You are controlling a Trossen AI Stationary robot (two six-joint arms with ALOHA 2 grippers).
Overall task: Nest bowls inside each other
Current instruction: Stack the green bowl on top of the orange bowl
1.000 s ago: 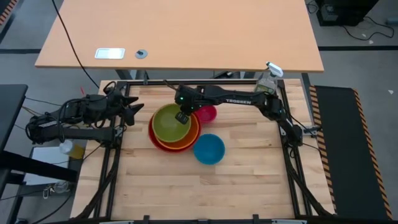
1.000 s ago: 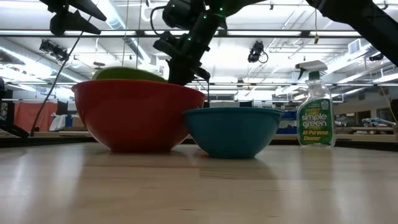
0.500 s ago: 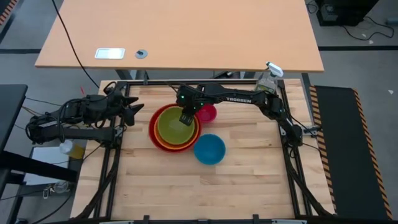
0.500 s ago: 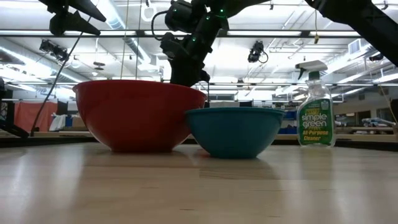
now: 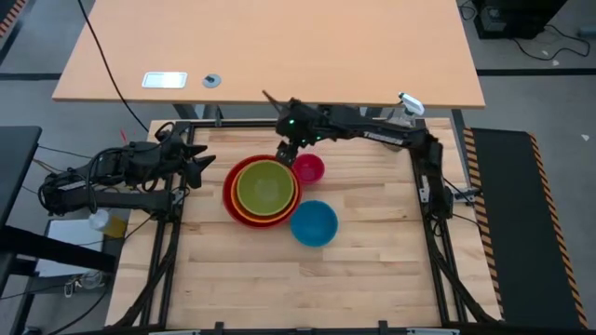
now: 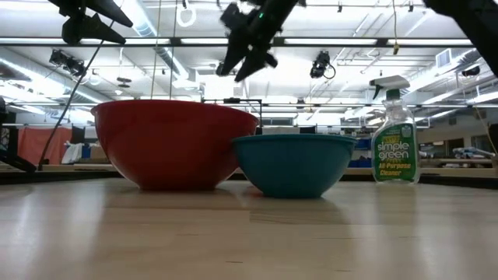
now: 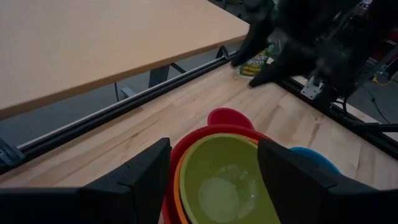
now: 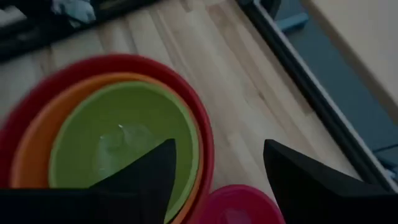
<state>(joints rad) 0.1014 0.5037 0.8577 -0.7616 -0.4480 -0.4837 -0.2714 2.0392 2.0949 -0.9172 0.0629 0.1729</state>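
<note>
The lime green bowl [image 5: 264,186] sits level inside the orange bowl [image 5: 239,203], which sits inside the red bowl [image 5: 227,189], left of the table's middle. The small pink bowl [image 5: 308,168] stands on the table just to their right. The blue bowl [image 5: 313,223] stands nearer the front edge. My right gripper [image 5: 284,152] hangs open in the air over the stack's far right rim, with nothing between its fingers [image 8: 217,149]. My left gripper [image 5: 205,166] waits open at the table's left edge, pointing toward the stack.
A clear spray bottle [image 6: 394,140] stands at the table's far right corner [image 5: 400,119]. Black frame rails run along the table's edges. The near half of the wooden top [image 5: 307,288] has bare room.
My right gripper has opened and let go of the green bowl's rim. The bowl, tilted a second ago, has dropped level into the orange bowl. The gripper has then risen clear and drawn back toward the table's far edge.
</note>
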